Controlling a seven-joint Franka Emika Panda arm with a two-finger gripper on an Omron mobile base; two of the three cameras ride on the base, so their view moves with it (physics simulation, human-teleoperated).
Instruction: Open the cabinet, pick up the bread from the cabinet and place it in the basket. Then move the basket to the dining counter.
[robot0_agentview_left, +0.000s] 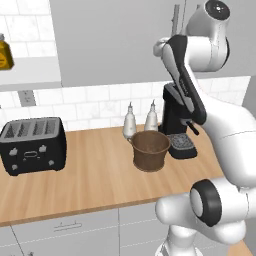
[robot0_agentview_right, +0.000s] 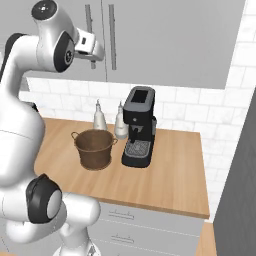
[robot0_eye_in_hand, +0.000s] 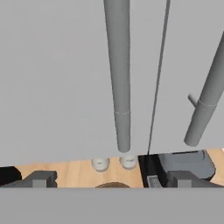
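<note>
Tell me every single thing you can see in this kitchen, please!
cabinet: one, grey, closed, on the wall above the worktop
bar handles: two, grey, upright on the doors
basket: one, dark brown, on the worktop
coffee machine: one, black, beside the basket
bottles: two, pale, behind the basket
toaster: one, black, worktop's left end
worktop: one, light wood
jar: one, yellow, on a shelf
gripper: one, dark, jaws open, facing the left handle

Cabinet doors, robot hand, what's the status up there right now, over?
Gripper open, empty, lined up on left door's bar handle. Cabinet shut, bread unseen. Basket empty on worktop beside coffee machine. Nothing in the way.
</note>
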